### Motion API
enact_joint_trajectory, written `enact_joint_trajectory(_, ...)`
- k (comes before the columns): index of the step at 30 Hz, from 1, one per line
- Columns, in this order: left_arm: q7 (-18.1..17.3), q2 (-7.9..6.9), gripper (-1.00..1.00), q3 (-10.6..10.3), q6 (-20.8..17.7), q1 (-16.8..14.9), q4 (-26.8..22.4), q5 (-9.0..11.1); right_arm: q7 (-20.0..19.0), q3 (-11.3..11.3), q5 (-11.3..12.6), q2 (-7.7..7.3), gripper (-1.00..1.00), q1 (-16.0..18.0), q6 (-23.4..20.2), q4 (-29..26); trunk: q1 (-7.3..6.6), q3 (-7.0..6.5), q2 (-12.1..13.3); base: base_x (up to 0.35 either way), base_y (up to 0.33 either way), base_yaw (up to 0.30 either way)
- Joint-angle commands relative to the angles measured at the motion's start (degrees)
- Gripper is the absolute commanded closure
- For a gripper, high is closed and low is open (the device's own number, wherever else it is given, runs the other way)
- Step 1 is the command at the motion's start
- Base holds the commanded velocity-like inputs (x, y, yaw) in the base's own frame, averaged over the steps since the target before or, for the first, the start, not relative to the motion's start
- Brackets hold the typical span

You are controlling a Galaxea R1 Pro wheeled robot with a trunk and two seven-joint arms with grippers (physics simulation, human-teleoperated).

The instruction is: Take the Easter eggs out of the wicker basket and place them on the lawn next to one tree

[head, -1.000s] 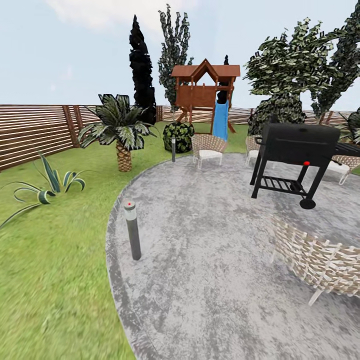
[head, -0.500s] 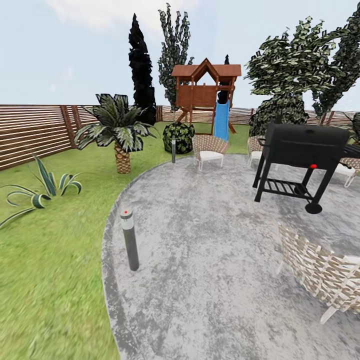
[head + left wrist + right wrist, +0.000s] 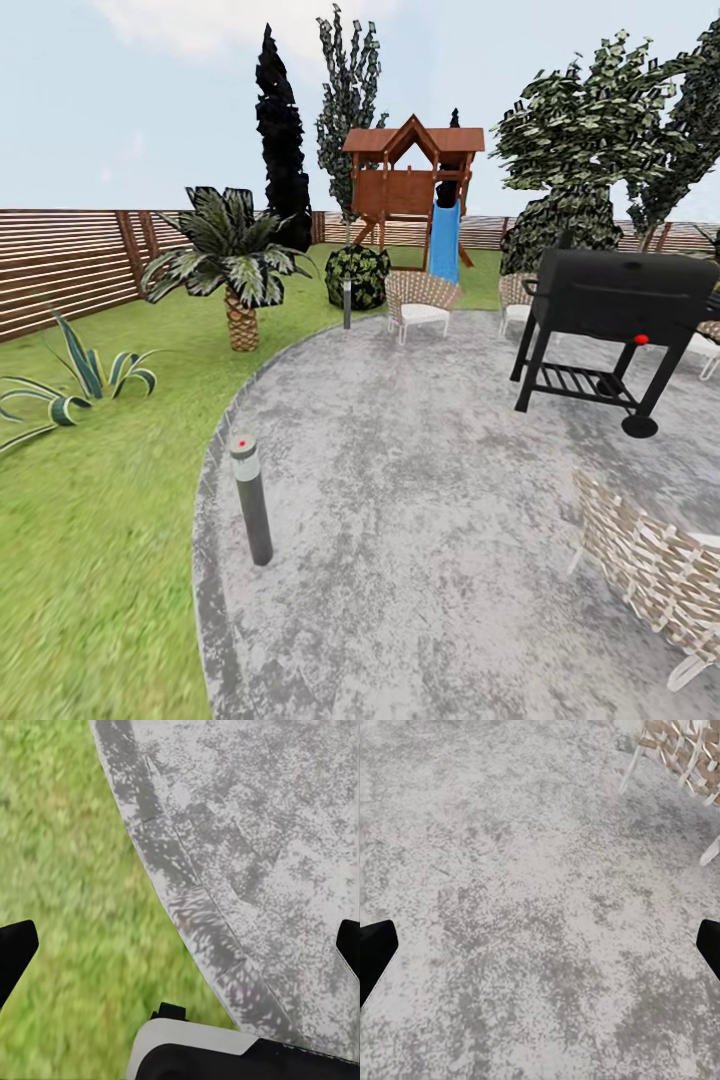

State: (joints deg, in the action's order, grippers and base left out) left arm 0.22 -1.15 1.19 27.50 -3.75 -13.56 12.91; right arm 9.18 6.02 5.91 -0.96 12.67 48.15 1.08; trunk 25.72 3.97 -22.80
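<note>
You are on your way across the garden, and the eggs and their basket are nowhere in front of you yet, so plan the grasp by judgement: small painted eggs are likely light, hard and slick, and round enough to roll, so pinch each across its middle with gentle force, and take the woven basket (if you must steady it) by its rim.

Going left to right in the head view: the slatted fence (image 3: 60, 265) bounds the lawn (image 3: 90, 520), which carries a striped agave (image 3: 70, 385) and a stubby palm (image 3: 232, 262). The grass looks flat and soft, good for stopping an egg from rolling. A short bollard light (image 3: 250, 498) stands at the edge of the grey patio (image 3: 420, 480), the hard surface you are crossing. Behind come the dark conifer (image 3: 280, 140), the play tower (image 3: 412, 185) with its blue slide, a wicker chair (image 3: 420, 300), the black grill (image 3: 620, 315), and a broad-leaved tree (image 3: 590, 120) at the far right.

The left gripper (image 3: 180, 945) hangs spread wide over the seam of grass and paving, grasping nothing. The right gripper (image 3: 540, 945) is likewise spread and bare over the paving, near a second wicker chair (image 3: 682, 750).
</note>
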Motion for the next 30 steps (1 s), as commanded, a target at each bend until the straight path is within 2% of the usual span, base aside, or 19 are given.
enact_joint_trajectory(1,0.0,0.01,-1.0,0.1,0.2,-0.1,0.0,0.0,-0.2,0.3,0.1,0.0,-1.0,0.1,0.3,0.1,0.07,0.12,-0.1,0.332,0.0,0.0)
enact_joint_trajectory(30,-0.1,0.15,-1.0,-0.4,0.2,0.0,0.0,-0.3,0.1,0.6,0.4,-0.08,-1.0,0.1,0.3,-0.2,0.07,0.12,-0.1,0.332,0.0,0.0)
